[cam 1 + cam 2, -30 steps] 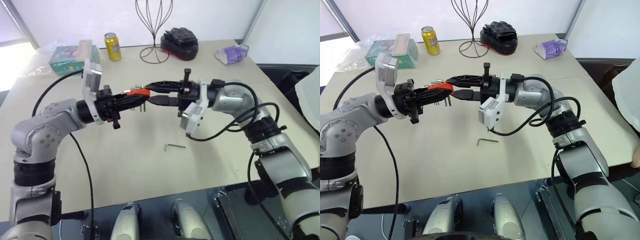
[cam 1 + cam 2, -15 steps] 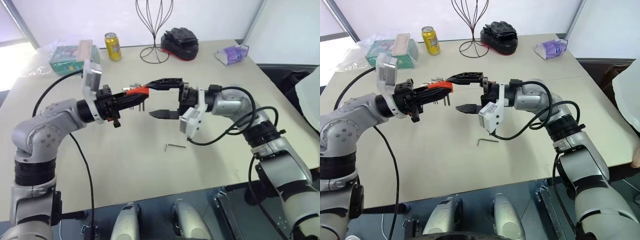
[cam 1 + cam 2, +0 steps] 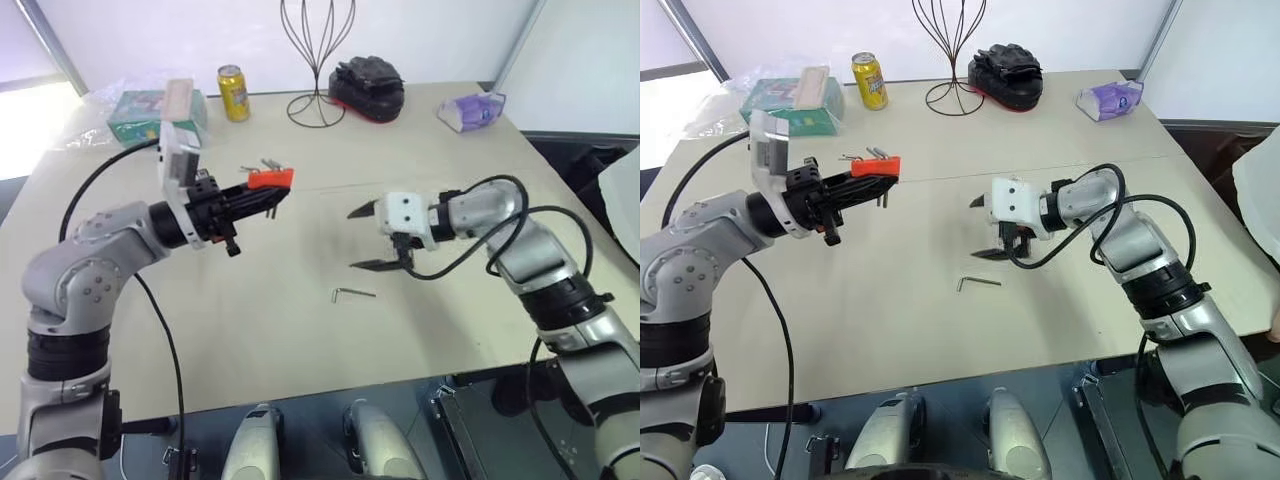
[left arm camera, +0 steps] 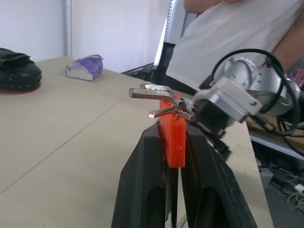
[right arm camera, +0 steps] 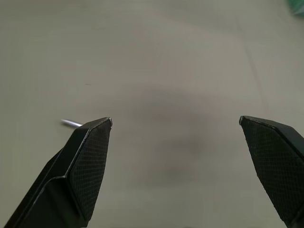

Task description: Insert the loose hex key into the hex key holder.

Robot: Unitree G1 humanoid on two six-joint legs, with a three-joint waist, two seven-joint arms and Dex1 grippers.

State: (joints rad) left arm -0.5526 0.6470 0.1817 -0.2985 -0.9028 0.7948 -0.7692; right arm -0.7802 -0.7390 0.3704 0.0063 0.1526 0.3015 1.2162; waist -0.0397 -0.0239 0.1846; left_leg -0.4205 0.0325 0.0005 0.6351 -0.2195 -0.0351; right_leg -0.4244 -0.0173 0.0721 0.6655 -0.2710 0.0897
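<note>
Small orange-red plastic hex key holder [image 3: 268, 180] is clamped aloft in shut left gripper [image 3: 262, 194], thin silver L-shaped loose hex key [image 3: 352, 293] is left on beige table [image 3: 300, 330], unpicked, near wide-open, empty right gripper [image 3: 365, 238]; insertion not begun

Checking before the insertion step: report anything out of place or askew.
The loose hex key lies flat on the table, outside the hex key holder clamped in the left gripper. The right gripper hangs open above it.

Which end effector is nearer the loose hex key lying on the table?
Right. The right end effector hovers open just above and beyond the loose hex key; the left end effector, shut on the hex key holder, is farther off.
</note>
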